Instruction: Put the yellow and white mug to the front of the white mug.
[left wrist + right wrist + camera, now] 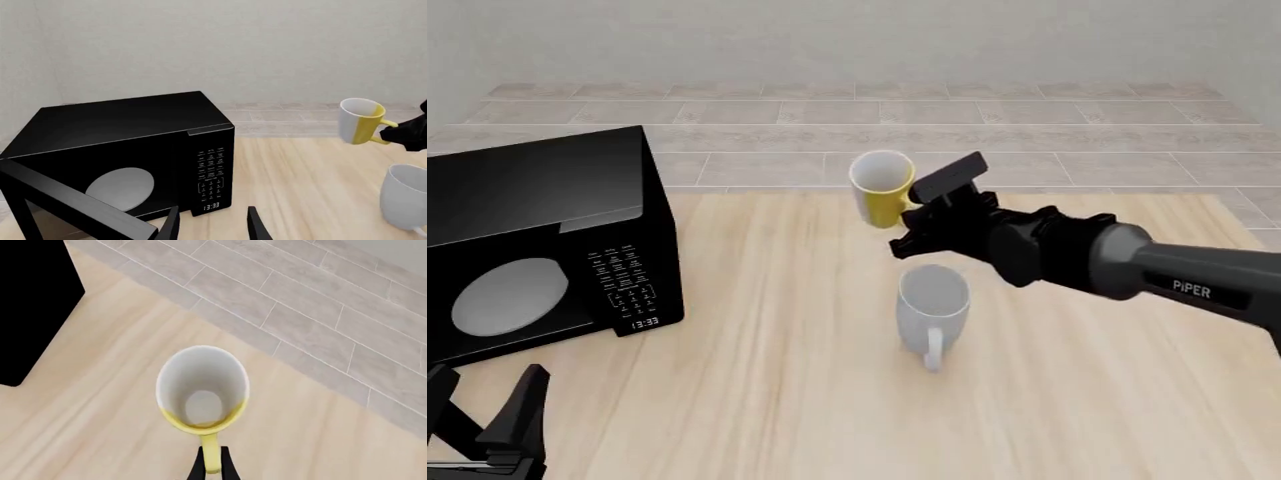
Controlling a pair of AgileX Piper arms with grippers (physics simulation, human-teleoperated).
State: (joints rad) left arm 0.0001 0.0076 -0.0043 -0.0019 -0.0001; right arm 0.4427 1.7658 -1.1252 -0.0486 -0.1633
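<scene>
The yellow and white mug (884, 188) hangs in the air above the far part of the table, tilted, with my right gripper (924, 222) shut on its yellow handle. The right wrist view looks into its white inside (202, 392), the fingers (212, 462) pinching the handle. The left wrist view shows it (360, 121) lifted too. The taller white mug (933, 305) stands upright mid-table, just nearer than the held mug, its handle toward the near edge; it also appears in the left wrist view (405, 197). My left gripper (487, 420) is open at the near left, empty.
A black microwave (541, 240) sits at the table's left with its door (67, 200) swung open, close to the left gripper (212, 225). Beyond the table's far edge lies a grey tiled floor (1094, 140) and a pale wall.
</scene>
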